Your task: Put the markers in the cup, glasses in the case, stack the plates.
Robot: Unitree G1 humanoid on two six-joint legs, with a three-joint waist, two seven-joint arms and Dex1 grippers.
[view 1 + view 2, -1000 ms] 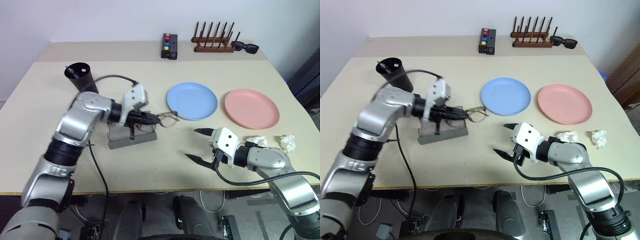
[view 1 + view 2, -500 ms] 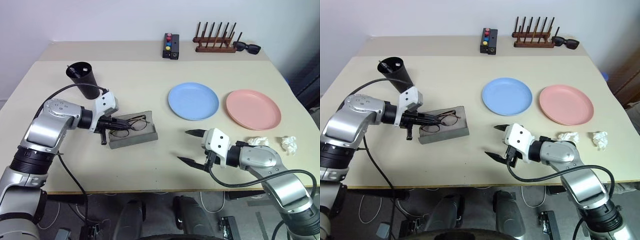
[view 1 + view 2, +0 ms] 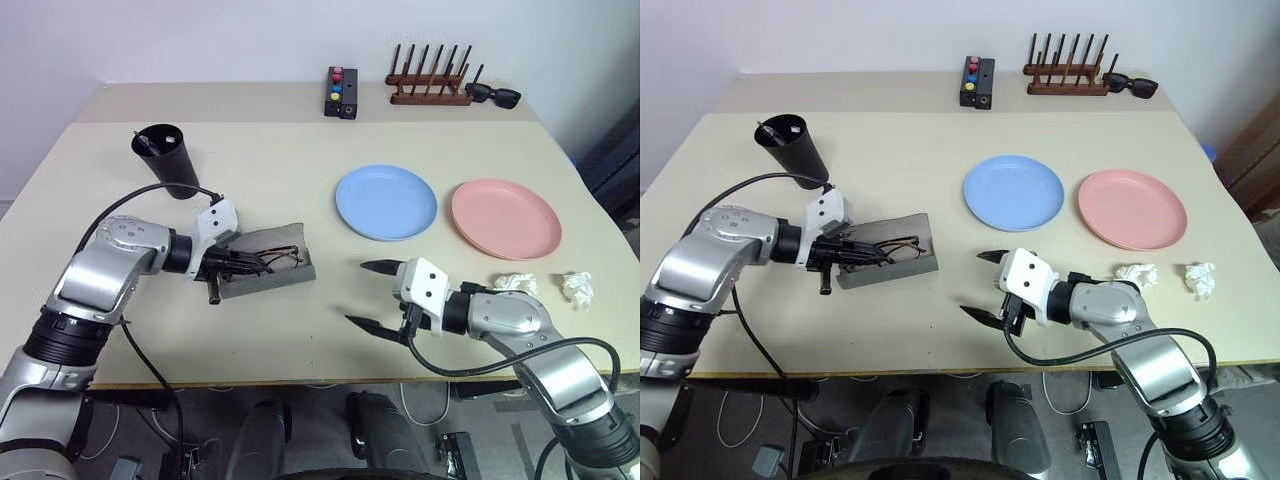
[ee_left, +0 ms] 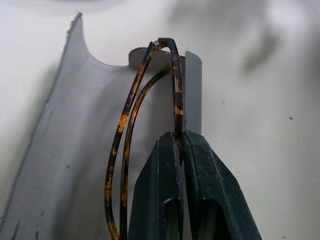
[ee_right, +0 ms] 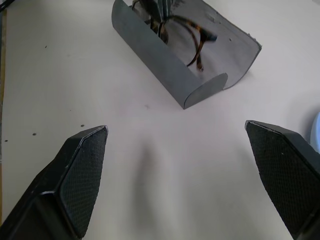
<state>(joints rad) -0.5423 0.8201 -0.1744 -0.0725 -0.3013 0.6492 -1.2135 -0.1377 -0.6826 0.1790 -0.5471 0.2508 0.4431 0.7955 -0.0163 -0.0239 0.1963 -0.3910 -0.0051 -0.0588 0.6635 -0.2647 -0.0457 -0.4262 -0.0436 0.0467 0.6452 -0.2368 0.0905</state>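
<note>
Left eye view: the left gripper (image 3: 240, 262) reaches over the open grey case (image 3: 268, 271) with its two black fingers pressed together on the frame of the glasses (image 3: 280, 259), which sit inside the case's tray. The left wrist view confirms it, with the thin tortoiseshell rim pinched between the fingertips (image 4: 175, 150) above the grey shell. The right gripper (image 3: 372, 296) hovers above bare table (image 3: 300, 150) to the right of the case, its fingers spread wide with nothing between them. The black cup (image 3: 166, 158) stands near the far left of the table with a marker (image 3: 146, 146) in it. The light blue plate (image 3: 386, 202) and the salmon pink plate (image 3: 504, 218) lie side by side, apart from each other, not yet stacked.
</note>
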